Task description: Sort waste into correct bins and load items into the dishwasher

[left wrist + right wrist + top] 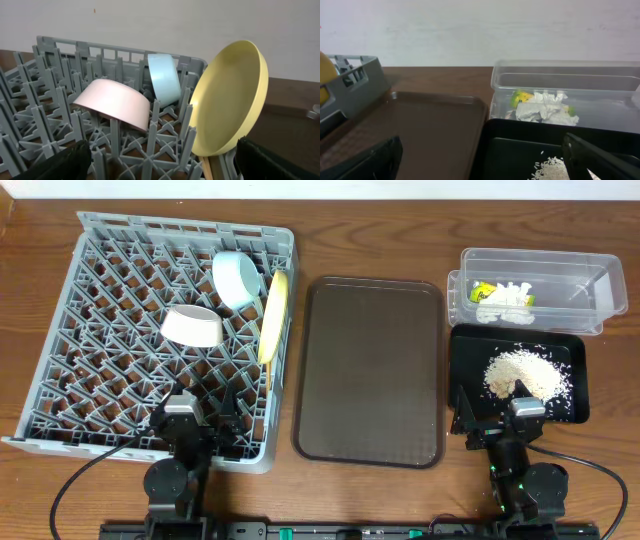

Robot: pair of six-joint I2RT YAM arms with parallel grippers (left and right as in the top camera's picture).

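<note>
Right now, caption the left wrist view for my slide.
Loaded grey rack holding white bowl, blue bowl and yellow plate.

The surface (380, 220) is brown wood with visible grain and a faint sheen. The dish rack (185, 225) is matt grey plastic. The yellow plate (230, 100), white bowl (115, 102) and blue bowl (164, 77) look smooth and softly glossy, perhaps plastic. The tub (590, 280) is clear plastic, the black tray (470, 350) is glossy, and the brown serving tray (370, 370) is duller. The paper (542, 107) is crumpled and matt, and the grains (520, 372) are rough and crumbly.

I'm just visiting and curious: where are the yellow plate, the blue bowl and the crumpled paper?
yellow plate (230, 100): left wrist view, middle of its face.
blue bowl (238, 280): overhead view, its rounded wall.
crumpled paper (542, 109): right wrist view, middle of the wad.
</note>
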